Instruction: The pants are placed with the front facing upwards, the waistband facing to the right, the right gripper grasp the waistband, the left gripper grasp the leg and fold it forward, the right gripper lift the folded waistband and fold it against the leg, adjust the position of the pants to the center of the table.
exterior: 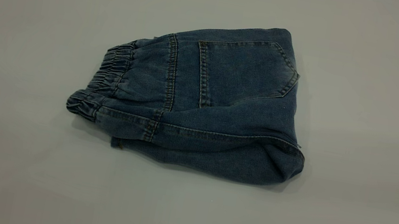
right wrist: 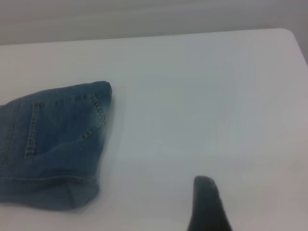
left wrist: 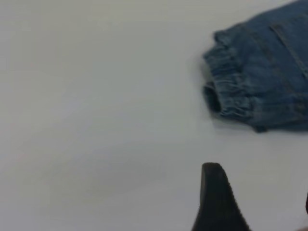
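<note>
- Fingers first: in the left wrist view we see one black rounded fingertip (left wrist: pixel 215 192) of the left gripper (left wrist: pixel 255 202) above bare table (left wrist: pixel 96 120). A sliver of something dark at the picture's edge may be its mate; we cannot tell how far apart the fingers stand.
- We see nothing held by that finger, and it is well apart from the denim.
- In the right wrist view we see one dark fingertip (right wrist: pixel 208 204) of the right gripper; the other finger is out of sight, so we cannot tell whether this claw is spread or closed.
- It also grips nothing that we can see and sits well clear of the cloth.
- Neither gripper shows in the exterior view.
- We find the pants (exterior: pixel 205 100) lying alone near the middle of the table in the exterior view, folded into a compact bundle.
- The square back pocket (exterior: pixel 243 70) with tan stitching faces up.
- The waistband (exterior: pixel 111 67), gathered into small puckers, lies at the bundle's left end in the exterior view, nearest the left gripper's side.
- A second ruched edge (exterior: pixel 82 103) sticks out just below it, at the near left corner.
- The right end of the bundle is a rounded fold (exterior: pixel 289 160), with lower layers showing beneath along the near edge.
</note>
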